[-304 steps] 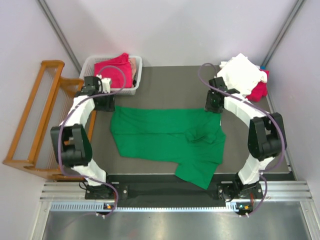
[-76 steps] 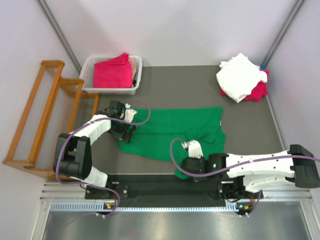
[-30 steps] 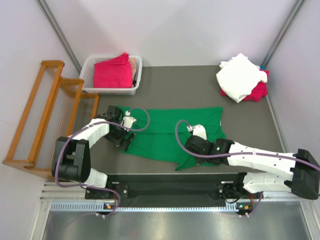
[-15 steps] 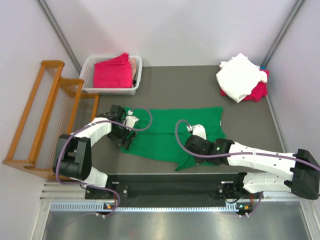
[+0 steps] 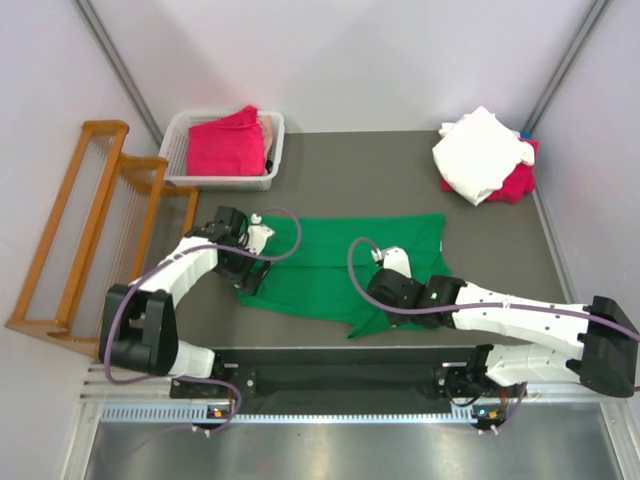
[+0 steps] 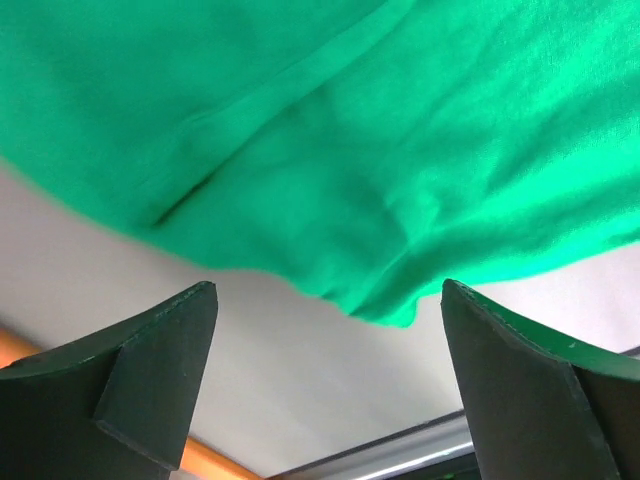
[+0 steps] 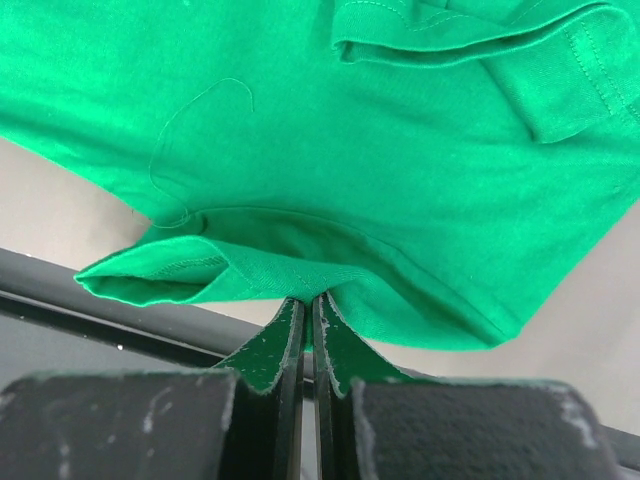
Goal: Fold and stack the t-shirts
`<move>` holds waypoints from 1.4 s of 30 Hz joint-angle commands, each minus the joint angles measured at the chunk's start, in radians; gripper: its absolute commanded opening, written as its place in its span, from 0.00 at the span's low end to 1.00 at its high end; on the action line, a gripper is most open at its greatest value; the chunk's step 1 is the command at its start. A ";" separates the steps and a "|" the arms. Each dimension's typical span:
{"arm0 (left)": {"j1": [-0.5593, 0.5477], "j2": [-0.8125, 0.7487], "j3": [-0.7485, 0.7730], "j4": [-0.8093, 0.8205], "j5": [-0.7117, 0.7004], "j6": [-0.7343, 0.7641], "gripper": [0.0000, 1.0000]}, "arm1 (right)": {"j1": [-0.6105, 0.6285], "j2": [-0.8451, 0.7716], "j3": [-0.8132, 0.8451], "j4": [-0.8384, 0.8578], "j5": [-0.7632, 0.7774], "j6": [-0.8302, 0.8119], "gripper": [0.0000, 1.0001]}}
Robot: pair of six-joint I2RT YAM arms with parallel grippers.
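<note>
While the left pincer (image 6: 328,288) stands wide apart over the green t-shirt (image 5: 330,262) at its left edge, the right pincer (image 7: 308,300) is clamped on its hem; the lower flap no longer trails toward the frame's bottom but sits drawn up to the middle, so the fold looks half made; the white basket (image 5: 278,128), upper left, holds a crimson t-shirt (image 5: 225,145); a white t-shirt (image 5: 478,150) lies upper right on the tabletop (image 5: 350,170).
</note>
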 commanded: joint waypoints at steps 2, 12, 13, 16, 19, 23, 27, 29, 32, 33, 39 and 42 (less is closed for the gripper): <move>0.000 -0.133 -0.041 -0.041 -0.055 0.015 0.99 | -0.015 -0.027 0.049 -0.011 0.039 -0.016 0.00; 0.000 -0.120 -0.070 -0.132 -0.077 0.102 0.75 | -0.040 -0.038 0.058 -0.026 0.056 -0.032 0.00; 0.000 -0.126 -0.080 -0.115 -0.081 0.099 0.76 | -0.040 -0.038 0.055 -0.026 0.055 -0.032 0.00; 0.000 -0.148 -0.081 -0.101 -0.066 0.087 0.77 | -0.041 -0.036 0.053 -0.026 0.050 -0.026 0.00; -0.002 -0.165 -0.095 -0.089 -0.063 0.086 0.77 | -0.040 -0.035 0.055 -0.024 0.046 -0.027 0.00; -0.005 -0.179 -0.120 -0.043 -0.048 0.079 0.78 | -0.041 -0.029 0.055 -0.014 0.041 -0.032 0.00; -0.015 -0.159 -0.132 -0.011 -0.032 0.067 0.77 | -0.041 -0.015 0.063 -0.011 0.035 -0.033 0.00; -0.018 -0.153 -0.136 -0.008 -0.029 0.072 0.77 | -0.041 -0.018 0.061 -0.011 0.033 -0.032 0.00; -0.038 -0.131 -0.144 0.010 -0.034 0.073 0.77 | -0.041 -0.018 0.055 -0.005 0.029 -0.032 0.00; -0.054 -0.124 -0.140 0.015 -0.044 0.066 0.77 | -0.041 -0.015 0.056 -0.003 0.027 -0.032 0.00; -0.084 -0.097 -0.139 0.024 -0.055 0.053 0.76 | -0.042 -0.010 0.056 0.002 0.024 -0.030 0.00; -0.086 -0.087 -0.141 0.026 -0.060 0.050 0.75 | -0.040 -0.010 0.053 0.002 0.023 -0.032 0.00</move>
